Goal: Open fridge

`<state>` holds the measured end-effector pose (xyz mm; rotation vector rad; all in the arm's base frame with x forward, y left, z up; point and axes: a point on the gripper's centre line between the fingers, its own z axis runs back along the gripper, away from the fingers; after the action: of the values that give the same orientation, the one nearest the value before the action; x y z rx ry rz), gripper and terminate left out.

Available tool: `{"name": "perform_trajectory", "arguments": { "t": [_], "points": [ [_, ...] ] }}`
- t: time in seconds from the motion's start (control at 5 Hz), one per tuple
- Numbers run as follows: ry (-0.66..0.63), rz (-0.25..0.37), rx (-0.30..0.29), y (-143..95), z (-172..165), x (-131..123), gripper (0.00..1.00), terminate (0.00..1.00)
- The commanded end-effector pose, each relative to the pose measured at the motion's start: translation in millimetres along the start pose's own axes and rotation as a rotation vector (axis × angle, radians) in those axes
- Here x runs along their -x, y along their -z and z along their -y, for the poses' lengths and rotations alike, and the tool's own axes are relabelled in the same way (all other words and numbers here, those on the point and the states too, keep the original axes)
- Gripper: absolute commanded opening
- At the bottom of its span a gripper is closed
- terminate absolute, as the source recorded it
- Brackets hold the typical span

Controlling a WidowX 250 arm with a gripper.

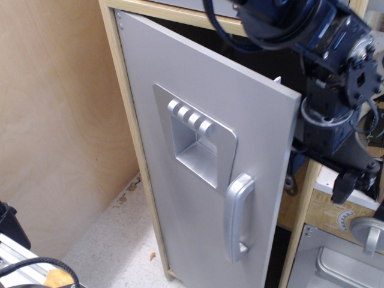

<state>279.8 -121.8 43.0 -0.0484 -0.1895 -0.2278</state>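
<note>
Silver-grey fridge door [198, 174] in light wood frame is standing ajar, dark interior showing. Black tool [354, 180] is hovering beside its free edge; fingers open, empty.

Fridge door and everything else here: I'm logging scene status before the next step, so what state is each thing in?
Fridge door: ajar, swung out from the wood frame, dark gap along its free edge.
Bar handle: upright on the door, nothing gripping it.
Gripper: beside the door's free edge, off the handle; jaws open, empty.
Oven door: appears closed.
</note>
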Motion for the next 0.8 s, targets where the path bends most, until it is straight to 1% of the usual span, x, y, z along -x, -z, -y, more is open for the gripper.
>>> {"name": "perform_trajectory", "arguments": {
  "t": [0.0, 0.2, 0.4, 0.6],
  "points": [
    [-0.091, -0.018, -0.008, -24.5, -7.7, 15.3, 1.0, 0.0],
    [-0.205, -0.089, -0.033, -34.6, -7.8, 30.2, 1.0, 0.0],
    [-0.335, -0.131, -0.083, -46.1, -16.7, 40.8, 1.0, 0.0],
    [-0.42, -0.127, -0.132, -56.6, -32.8, 46.6, 1.0, 0.0]
  ]
}}
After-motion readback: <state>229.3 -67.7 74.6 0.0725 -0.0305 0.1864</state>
